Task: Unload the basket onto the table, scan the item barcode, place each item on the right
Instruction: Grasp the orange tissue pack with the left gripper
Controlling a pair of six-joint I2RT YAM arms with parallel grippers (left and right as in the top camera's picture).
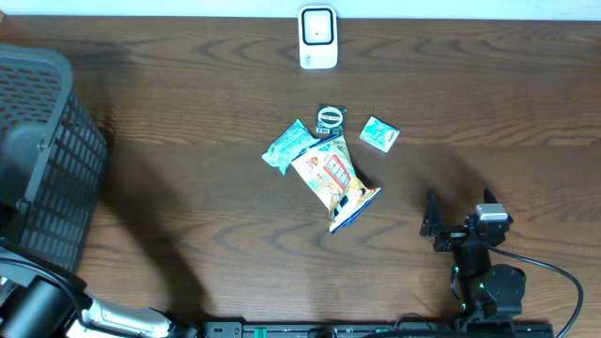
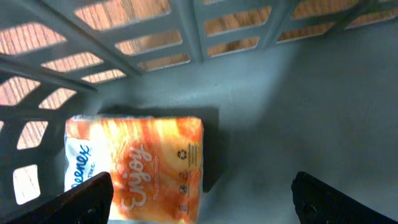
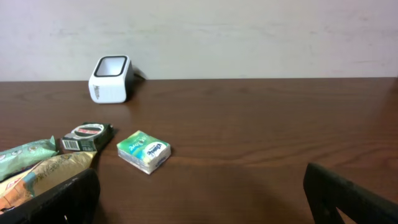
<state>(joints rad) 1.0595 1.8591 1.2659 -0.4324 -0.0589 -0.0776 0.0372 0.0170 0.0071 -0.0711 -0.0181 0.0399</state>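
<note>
Left gripper (image 2: 202, 193) hangs inside the basket (image 2: 280, 93), jaws spread. The tissue pack (image 2: 134, 165) lies flat beneath, nearer the left finger, likely sorted as scanned. Right gripper (image 3: 199, 193) idles, jaws spread, with the scanner (image 3: 110, 79) ahead-left, ready for another item.

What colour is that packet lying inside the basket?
Orange with white lettering; the packet shows best in the left wrist view.

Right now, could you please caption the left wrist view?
Open left hand above an orange tissue pack in the grey basket.
</note>
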